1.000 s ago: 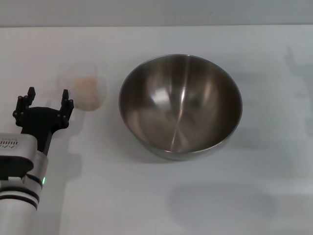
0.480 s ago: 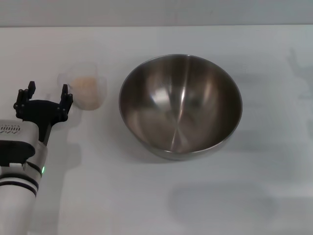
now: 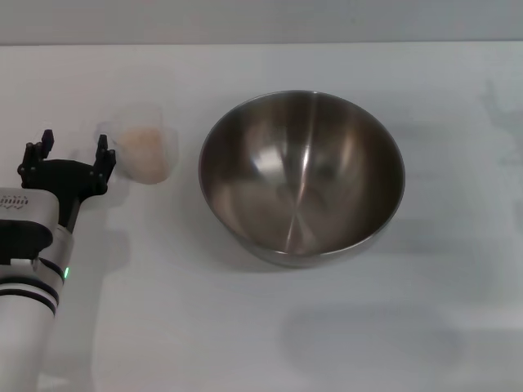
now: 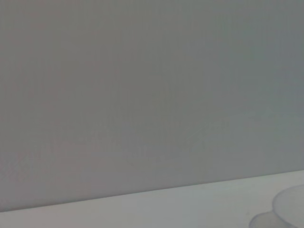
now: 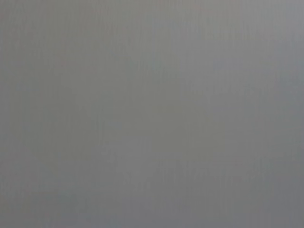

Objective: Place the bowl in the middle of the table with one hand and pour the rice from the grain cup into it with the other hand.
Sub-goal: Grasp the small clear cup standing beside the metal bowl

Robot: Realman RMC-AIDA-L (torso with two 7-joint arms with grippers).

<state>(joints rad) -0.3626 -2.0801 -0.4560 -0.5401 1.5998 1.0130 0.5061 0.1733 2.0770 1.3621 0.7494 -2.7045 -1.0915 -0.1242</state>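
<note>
The steel bowl [image 3: 301, 175] stands upright near the middle of the white table [image 3: 261, 327], with nothing in it. The clear grain cup [image 3: 145, 152] stands to its left, with pale rice [image 3: 141, 140] inside. My left gripper [image 3: 69, 154] is open just left of the cup, its right finger close to the cup's side handle. A pale rim of the cup shows in the left wrist view [image 4: 289, 209]. My right gripper is out of view.
The table's far edge [image 3: 261, 44] meets a grey wall behind. The right wrist view shows only plain grey.
My left gripper has moved forward and slightly left, coming level with the cup's left side. The bowl and the cup have not moved.
</note>
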